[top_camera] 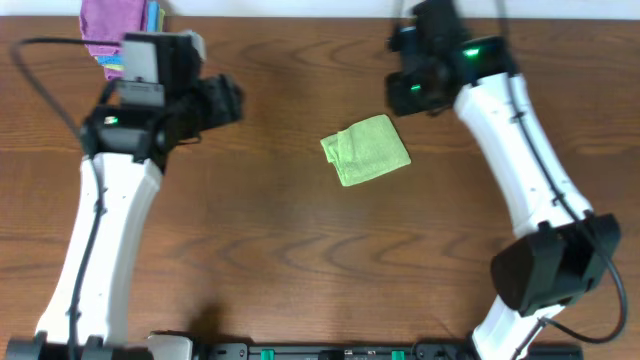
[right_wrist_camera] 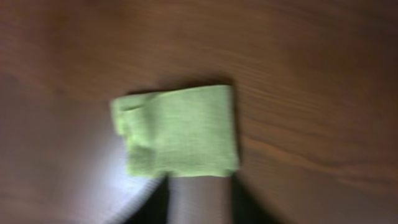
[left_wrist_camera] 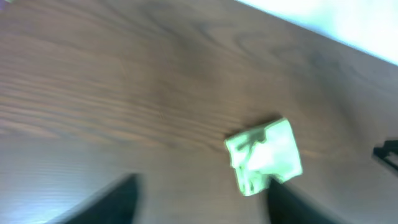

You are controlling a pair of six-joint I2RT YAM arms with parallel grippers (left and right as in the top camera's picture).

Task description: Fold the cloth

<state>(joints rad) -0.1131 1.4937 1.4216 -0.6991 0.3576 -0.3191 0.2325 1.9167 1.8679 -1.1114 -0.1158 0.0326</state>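
The lime-green cloth (top_camera: 365, 150) lies folded into a small, slightly crumpled rectangle on the wooden table, between the two arms. It also shows in the left wrist view (left_wrist_camera: 264, 155) and in the right wrist view (right_wrist_camera: 177, 130). My left gripper (top_camera: 232, 101) hovers to the left of the cloth; its fingers (left_wrist_camera: 199, 208) are spread wide and hold nothing. My right gripper (top_camera: 408, 92) hovers just beyond the cloth's far right corner; its fingers (right_wrist_camera: 199, 208) are apart and empty. Both wrist views are blurred.
A folded purple cloth (top_camera: 108, 28) with a blue one (top_camera: 155, 12) beside it lies at the table's far left edge, behind my left arm. The table's far edge runs just behind both grippers. A dark part of the right arm (left_wrist_camera: 388, 152) shows at the left wrist view's right edge.
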